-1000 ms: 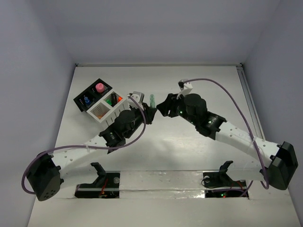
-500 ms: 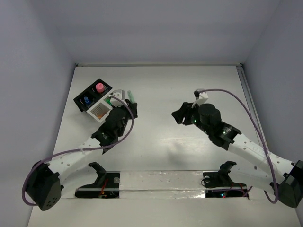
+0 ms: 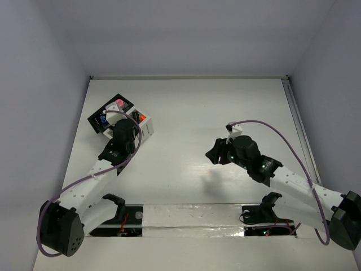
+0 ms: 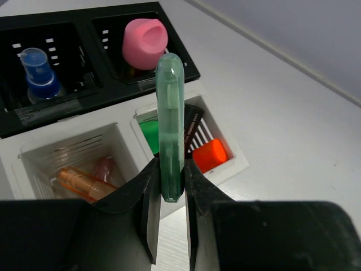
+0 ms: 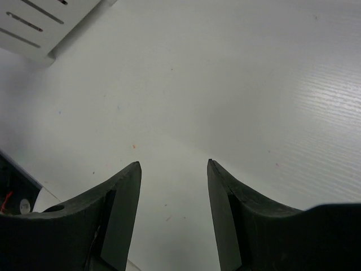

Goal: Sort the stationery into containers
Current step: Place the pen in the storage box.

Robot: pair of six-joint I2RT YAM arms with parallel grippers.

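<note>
The translucent mint-green pen stands upright, pinched between the black fingers of the left gripper. Its lower end is visible in the narrow gap between them. The pen hangs over the white slatted two-compartment box, roughly above the divider and near rim; which compartment it is over cannot be told. In the overhead view the left wrist covers the pen and part of this box, but the right side of the box still shows.

The white box touches the black compartmented box behind it, and both sit near the far-left corner of the white table. All the contents show only their upper parts.

- **White box, left compartment:** a translucent orange pen leans beside a pinkish-red one.
- **White box, right compartment:** a bright orange cap, a black item and a green piece partly behind the held pen.
- **Black box:** one cell holds a blue-capped pen, the next a rounded pink cap.

The right gripper is well apart, nearer the middle of the table, with its jaws spread over bare surface and holding nothing. A white slatted corner is cut off at the edge of its wrist view.
</note>
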